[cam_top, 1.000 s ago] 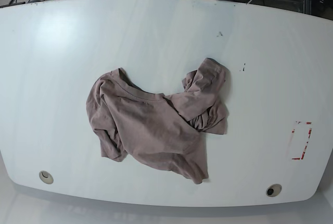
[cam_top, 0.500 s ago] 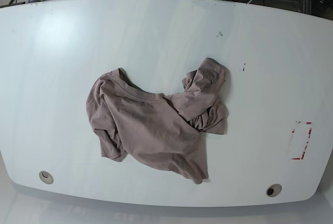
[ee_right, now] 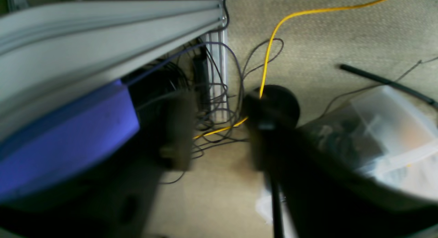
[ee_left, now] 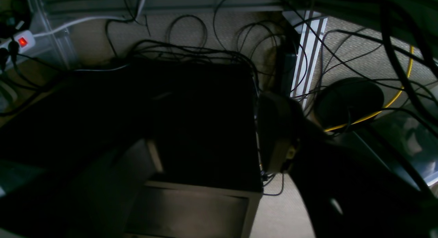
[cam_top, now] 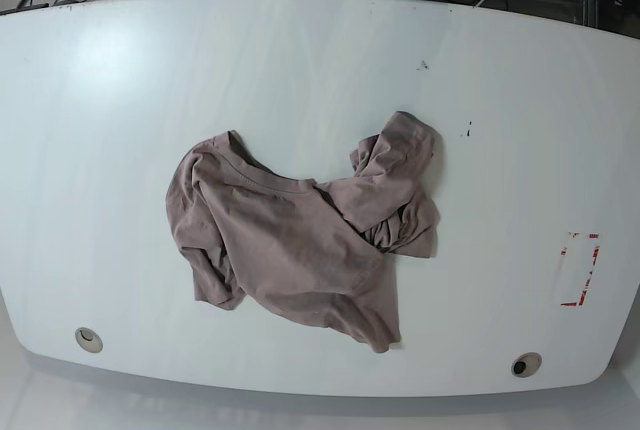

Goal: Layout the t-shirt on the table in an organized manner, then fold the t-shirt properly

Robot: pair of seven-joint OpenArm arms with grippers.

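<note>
T-shirt: the t-shirt (cam_top: 300, 240) lies crumpled in a heap near the middle of the surface (cam_top: 120, 130), slightly toward the near edge, one sleeve bunched up toward the far right side; we see no part of it laid flat yet.

Change: over the last second the bits of arm hardware at the far edge slip almost out of the base view, while the shirt keeps exactly the same heap shape.

Left jaws: the left gripper (ee_left: 219, 152) hangs beyond the far edge over dark boxes and cables; its jaws look spread, holding nothing.

Right jaws: the right gripper (ee_right: 219, 128) is blurred above the floor and a yellow cable (ee_right: 273, 36); its jaws look spread and empty.

Meaning: we judge that the task has not begun; both arms must come in over the surface before we can spread the shirt.
</note>
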